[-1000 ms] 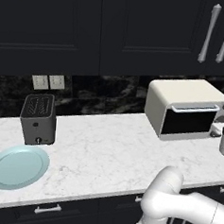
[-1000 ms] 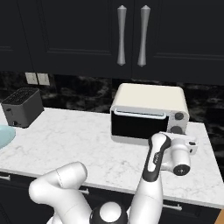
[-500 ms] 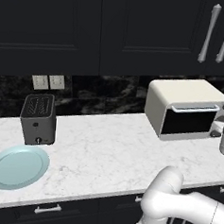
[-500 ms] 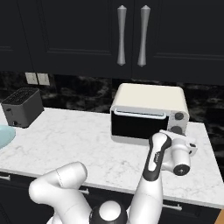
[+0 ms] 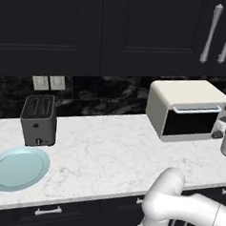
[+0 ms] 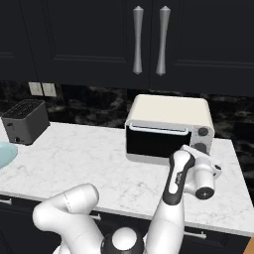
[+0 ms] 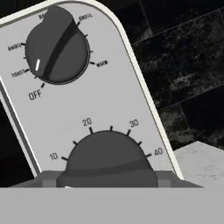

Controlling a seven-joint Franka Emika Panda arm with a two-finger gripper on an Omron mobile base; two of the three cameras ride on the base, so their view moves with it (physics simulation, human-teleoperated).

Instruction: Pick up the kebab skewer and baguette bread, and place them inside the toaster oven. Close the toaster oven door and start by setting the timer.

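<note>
plate (image 5: 16, 168) and slot toaster (image 5: 38, 120) sit far left, toaster oven (image 6: 168, 126) right with its toaster oven door (image 6: 157, 141) up and shut. the claw (image 6: 201, 174) is at the oven's knob panel, right on the timer dial (image 7: 107, 159); can't tell if it pinches it.

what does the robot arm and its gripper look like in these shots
The arm is glossy white, made of rounded tubular segments, with a dark band at a joint near the wrist and a dark grey ball joint low on the body. The hand carrying the gripper is a white block with a round dark disc on its side. No cables show.
</note>
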